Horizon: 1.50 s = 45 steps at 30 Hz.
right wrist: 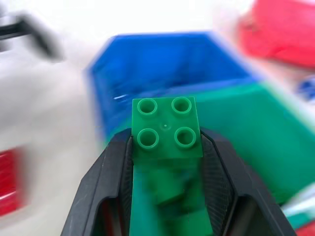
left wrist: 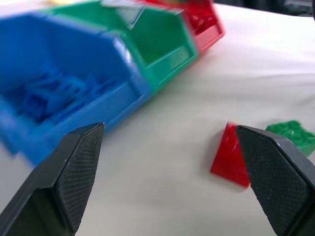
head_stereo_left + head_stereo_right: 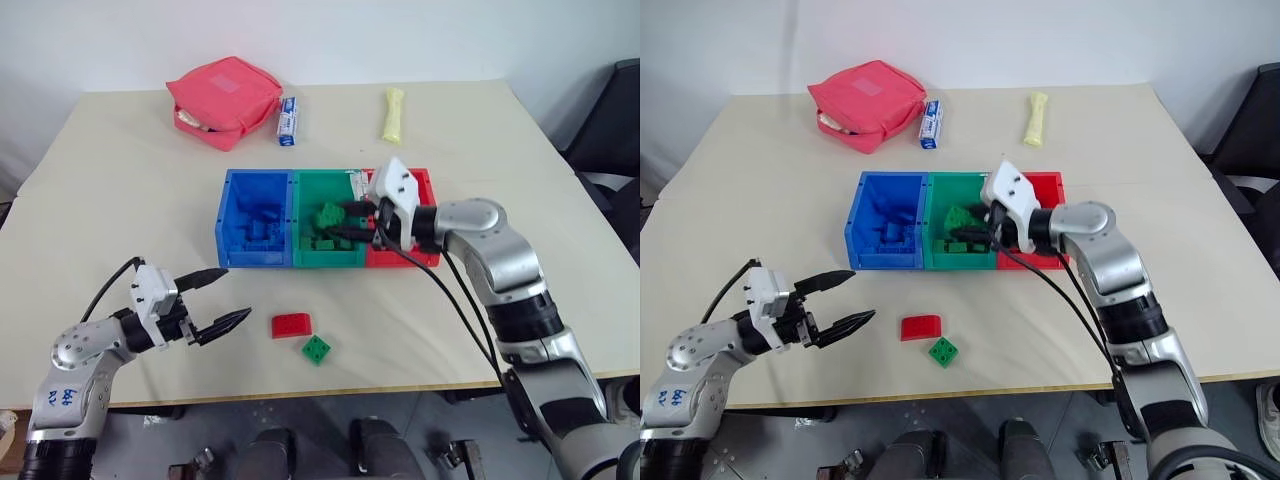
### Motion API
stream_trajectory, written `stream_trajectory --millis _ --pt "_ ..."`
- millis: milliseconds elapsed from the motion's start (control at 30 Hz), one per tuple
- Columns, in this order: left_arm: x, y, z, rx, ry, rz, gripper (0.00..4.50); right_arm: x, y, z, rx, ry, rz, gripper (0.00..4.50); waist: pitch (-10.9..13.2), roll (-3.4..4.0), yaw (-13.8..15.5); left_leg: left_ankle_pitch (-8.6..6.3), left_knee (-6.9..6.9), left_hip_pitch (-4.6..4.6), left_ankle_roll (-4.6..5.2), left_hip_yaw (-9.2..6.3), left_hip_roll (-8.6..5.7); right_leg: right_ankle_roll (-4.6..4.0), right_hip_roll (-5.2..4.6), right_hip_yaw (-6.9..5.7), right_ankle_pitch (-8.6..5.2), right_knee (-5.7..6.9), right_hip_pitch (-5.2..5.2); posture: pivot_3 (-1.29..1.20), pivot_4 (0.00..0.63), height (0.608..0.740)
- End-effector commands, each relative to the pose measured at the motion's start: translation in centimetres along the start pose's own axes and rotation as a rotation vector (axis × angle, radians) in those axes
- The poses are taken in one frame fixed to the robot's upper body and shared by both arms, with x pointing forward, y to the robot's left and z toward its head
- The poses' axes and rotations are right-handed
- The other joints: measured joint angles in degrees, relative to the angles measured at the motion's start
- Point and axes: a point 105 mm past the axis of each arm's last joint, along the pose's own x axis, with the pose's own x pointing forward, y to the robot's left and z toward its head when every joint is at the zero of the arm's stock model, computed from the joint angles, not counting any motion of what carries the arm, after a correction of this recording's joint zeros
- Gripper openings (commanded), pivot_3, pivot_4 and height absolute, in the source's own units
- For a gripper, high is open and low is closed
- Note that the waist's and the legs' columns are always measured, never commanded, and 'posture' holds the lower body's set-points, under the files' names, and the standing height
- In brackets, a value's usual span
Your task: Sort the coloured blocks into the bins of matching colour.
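Observation:
Three joined bins stand mid-table: blue [image 3: 228, 215], green [image 3: 302, 190] and red [image 3: 428, 256]. Blue blocks [image 3: 262, 232] lie in the blue bin and green blocks [image 3: 322, 246] in the green one. My right gripper [image 3: 335, 221] hovers over the green bin, shut on a green block [image 1: 166, 128] with its studs showing. On the table in front of the bins lie a red block [image 3: 291, 324] and a green block [image 3: 317, 348]. My left gripper [image 3: 236, 292] is open just left of the red block, level above the table, with nothing between its fingers.
A pink zip pouch [image 3: 222, 100] sits at the far left of the table, with a small blue-and-white packet [image 3: 288, 120] beside it. A yellow wrapped item [image 3: 393, 113] lies at the far middle. A dark chair [image 3: 612, 120] stands off the right edge.

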Motion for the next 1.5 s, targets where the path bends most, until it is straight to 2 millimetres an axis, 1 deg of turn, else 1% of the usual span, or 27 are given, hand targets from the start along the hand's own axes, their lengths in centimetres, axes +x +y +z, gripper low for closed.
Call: stream_trajectory --millis 33,100,167,200,267,333,433,533,600,667,733,800,867,933,967,1033,1133,1200,1300,1367,1500 --pt "-1.0 0.9 0.8 0.044 -0.024 0.063 4.50 0.4 -2.4 0.7 -0.023 -0.024 -0.113 1.44 0.0 0.00 0.1 0.00 0.00 -0.02 0.00 0.02 -0.03 0.00 -0.02 0.01 0.00 0.01 -0.01 0.00 0.150 0.740" --pt "-1.3 1.2 1.0 0.055 -0.028 0.082 4.50 0.6 -2.4 0.6 -0.014 -0.029 -0.103 2.21 0.0 0.00 0.3 0.00 0.04 -0.02 0.01 -0.02 -0.05 0.00 -0.04 -0.01 0.00 0.00 0.00 0.00 0.150 0.740" --pt "-1.5 1.5 1.3 0.063 -0.032 0.094 4.50 0.7 -2.2 0.8 -0.016 -0.037 -0.089 2.79 0.0 0.00 0.2 -0.01 0.04 -0.03 0.03 -0.03 -0.07 0.00 -0.06 -0.02 0.00 0.01 0.02 0.00 0.150 0.740" --pt "-1.5 1.6 1.3 0.064 -0.033 0.095 4.50 0.7 -2.1 0.8 -0.020 -0.041 -0.084 3.19 0.0 0.00 0.1 -0.01 0.04 -0.04 0.04 -0.02 -0.08 0.00 -0.06 -0.01 0.00 0.03 0.02 0.00 0.150 0.740" --pt "-1.5 1.6 1.4 0.065 -0.030 0.085 4.50 0.4 -2.0 0.8 -0.032 -0.043 -0.079 3.80 0.0 0.00 0.1 -0.01 0.02 -0.05 0.04 -0.01 -0.07 0.01 -0.05 -0.02 0.00 0.09 0.02 0.00 0.150 0.740" --pt "-1.2 1.5 1.5 0.068 -0.027 0.061 4.50 -0.5 -1.7 0.6 -0.049 -0.049 -0.071 4.46 0.0 0.00 0.1 -0.01 0.01 -0.05 0.04 -0.01 -0.05 0.01 -0.04 -0.03 0.00 0.10 0.01 0.00 0.150 0.740" --pt "-0.4 0.9 1.6 0.087 -0.009 -0.011 4.50 -2.7 0.1 0.3 -0.071 -0.086 0.017 4.49 0.0 0.00 0.3 -0.01 -0.01 -0.06 0.03 -0.02 -0.05 0.01 -0.04 -0.05 0.00 0.08 0.01 0.00 0.150 0.740" --pt "0.4 0.3 1.6 0.102 0.006 -0.084 4.50 -5.2 2.1 -1.0 -0.071 -0.069 0.090 4.49 0.0 0.00 0.5 -0.05 0.02 -0.08 0.09 -0.13 -0.08 0.01 -0.07 -0.12 0.01 0.01 0.13 0.00 0.150 0.740" --pt "0.9 -0.2 1.3 0.121 0.032 -0.147 4.50 -7.1 3.2 -2.5 -0.077 -0.029 0.110 4.49 0.0 0.00 0.4 -0.07 0.07 -0.08 0.13 -0.09 -0.09 0.03 -0.08 -0.09 0.01 -0.01 0.17 0.00 0.150 0.740" --pt "1.5 -0.8 1.0 0.144 0.054 -0.213 4.50 -9.0 3.7 -3.6 -0.073 -0.007 0.096 4.49 0.0 0.00 0.4 -0.07 0.09 -0.07 0.13 -0.08 -0.08 0.03 -0.06 -0.08 0.01 -0.07 0.17 0.00 0.150 0.740" --pt "2.2 -1.3 0.9 0.164 0.061 -0.262 4.50 -11.2 4.2 -5.0 -0.045 0.032 0.088 4.49 0.0 0.00 0.4 -0.05 0.02 -0.04 0.11 -0.05 -0.06 0.03 -0.05 -0.06 0.01 -0.33 0.21 0.00 0.150 0.740" --pt "2.7 -1.8 0.8 0.181 0.074 -0.320 4.50 -13.6 4.8 -7.1 -0.057 0.110 0.091 4.49 0.0 0.00 0.5 -0.03 0.01 -0.03 0.09 -0.05 -0.04 0.03 -0.03 -0.06 0.01 -0.34 0.22 0.00 0.150 0.740" --pt "3.1 -2.4 0.6 0.192 0.084 -0.373 4.50 -15.1 5.0 -8.6 -0.037 0.158 0.080 4.49 0.0 0.00 0.3 -0.03 0.00 -0.02 0.09 -0.03 -0.04 0.03 -0.02 -0.05 0.01 -0.34 0.23 0.00 0.150 0.740" --pt "3.5 -2.7 0.5 0.193 0.082 -0.409 4.50 -15.8 5.0 -9.6 -0.019 0.173 0.063 4.49 0.0 0.00 0.1 -0.03 -0.01 0.03 0.09 0.06 -0.01 0.03 0.01 0.02 0.01 -0.33 0.24 0.00 0.150 0.740" --pt "3.6 -2.8 0.4 0.195 0.083 -0.425 4.50 -15.9 5.1 -9.9 -0.024 0.179 0.063 4.49 0.0 0.00 0.1 -0.03 -0.01 0.06 0.09 0.13 0.01 0.03 0.03 0.06 0.01 -0.32 0.24 0.00 0.150 0.740" --pt "3.8 -2.8 0.4 0.206 0.083 -0.442 4.50 -15.3 5.6 -9.6 -0.035 0.159 0.092 4.49 0.0 0.01 0.1 -0.02 0.01 0.08 0.09 0.16 0.03 0.03 0.06 0.09 0.01 -0.28 0.24 0.00 0.150 0.740" --pt "4.0 -2.4 0.5 0.208 0.074 -0.435 4.50 -13.6 6.5 -8.2 -0.021 0.101 0.151 4.49 0.0 0.01 0.1 -0.02 0.02 0.11 0.08 0.16 0.04 0.03 0.06 0.11 0.01 -0.24 0.23 0.00 0.150 0.740" --pt "3.8 -2.2 0.5 0.208 0.075 -0.429 4.50 -12.2 7.8 -7.2 -0.017 0.084 0.236 4.49 0.0 0.01 0.3 -0.02 0.04 0.10 0.08 0.15 0.04 0.03 0.05 0.11 0.01 -0.24 0.23 0.00 0.150 0.740" --pt "2.9 -1.8 0.3 0.199 0.084 -0.412 4.50 -9.1 9.9 -5.8 0.032 0.064 0.337 4.49 0.0 0.01 0.2 -0.02 0.05 0.09 0.08 0.13 0.04 0.03 0.03 0.10 0.01 -0.24 0.23 0.00 0.150 0.740" --pt "2.3 -1.7 0.1 0.195 0.100 -0.403 4.50 -7.6 11.2 -5.7 0.049 0.076 0.390 4.49 0.0 0.01 0.2 -0.02 0.05 0.08 0.07 0.11 0.07 0.03 0.04 0.10 0.01 -0.24 0.20 0.00 0.150 0.740" --pt "1.0 -1.7 -0.6 0.172 0.140 -0.375 4.50 -4.5 12.7 -6.8 0.068 0.114 0.433 4.49 0.0 0.00 0.3 -0.03 0.02 0.04 0.07 0.05 0.04 0.02 0.00 0.08 0.01 -0.28 0.18 0.00 0.150 0.740"
